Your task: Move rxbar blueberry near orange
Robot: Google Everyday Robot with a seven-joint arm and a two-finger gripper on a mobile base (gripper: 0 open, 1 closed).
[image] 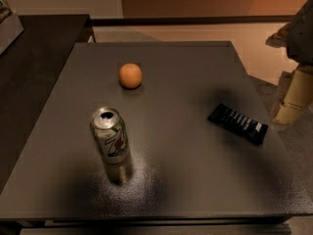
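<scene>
Matt beige (130,76), plastic tool (289,106) far right

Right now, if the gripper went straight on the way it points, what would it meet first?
The gripper, at the picture's right edge, points downward; it would probably meet the table beside the rxbar blueberry, though depth is unclear.

We look down on the table (195,180) from high above its near edge, facing its far edge, near enough that it fills most of the frame. The gripper (292,102) hangs at the right edge of the frame.
</scene>
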